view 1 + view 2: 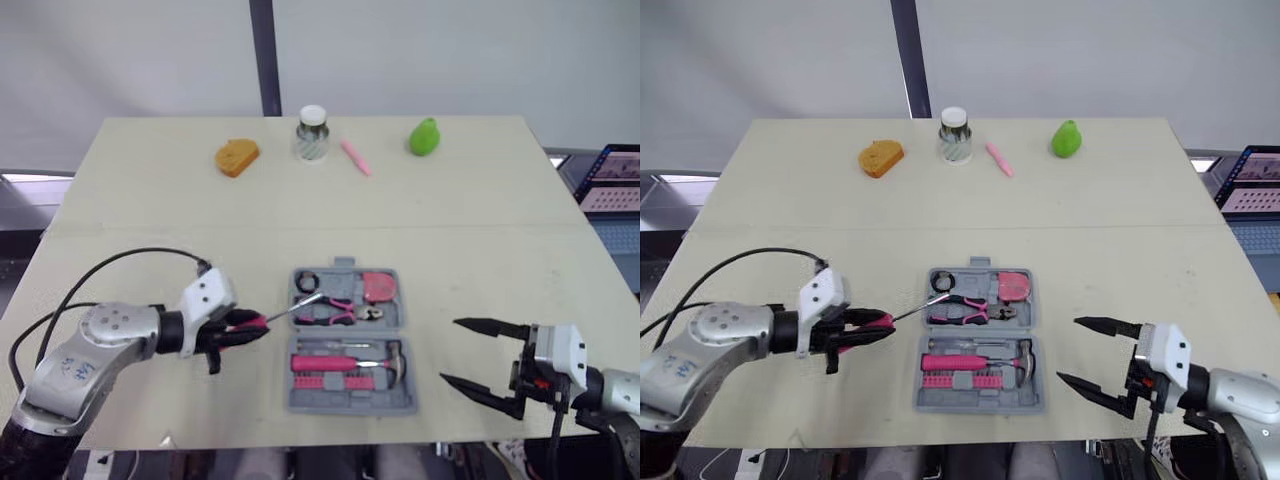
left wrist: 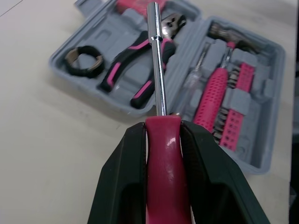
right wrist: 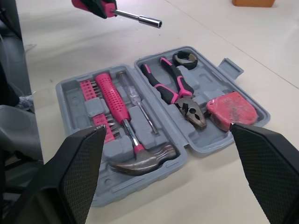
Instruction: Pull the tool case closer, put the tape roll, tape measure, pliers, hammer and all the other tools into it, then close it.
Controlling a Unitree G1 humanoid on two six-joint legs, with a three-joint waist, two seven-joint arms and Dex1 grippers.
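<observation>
Left eye view, starting at the left: the left end effector [image 1: 252, 327] is clamped on the pink handle of a screwdriver [image 1: 292, 309]. The steel shaft points right, towards the tool case [image 1: 345, 403]. The shaft's tip reaches over the case's far-left corner, close to the tape roll [image 1: 306, 282]; whether it touches anything there is hard to judge.

The grey case lies open and flat in the middle of the counter [image 1: 150, 200], near its front edge.

- **Far half of the case:** the black tape roll, the pink-handled pliers [image 1: 340, 310] and the red tape measure [image 1: 378, 287].
- **Near half of the case:** the hammer [image 3: 122, 116] with a pink grip, a slim screwdriver [image 3: 138, 105] and a strip of pink bits [image 3: 96, 112].

To the right of the case, apart from it, the right end effector [image 1: 450, 350] hangs with its two fingers spread wide, holding nothing.

Along the counter's far edge, left to right, sit an orange piece that may be toy bread [image 1: 237, 157], a small jar [image 1: 313, 135], a pink pen [image 1: 355, 157] and a green pear [image 1: 424, 137].
</observation>
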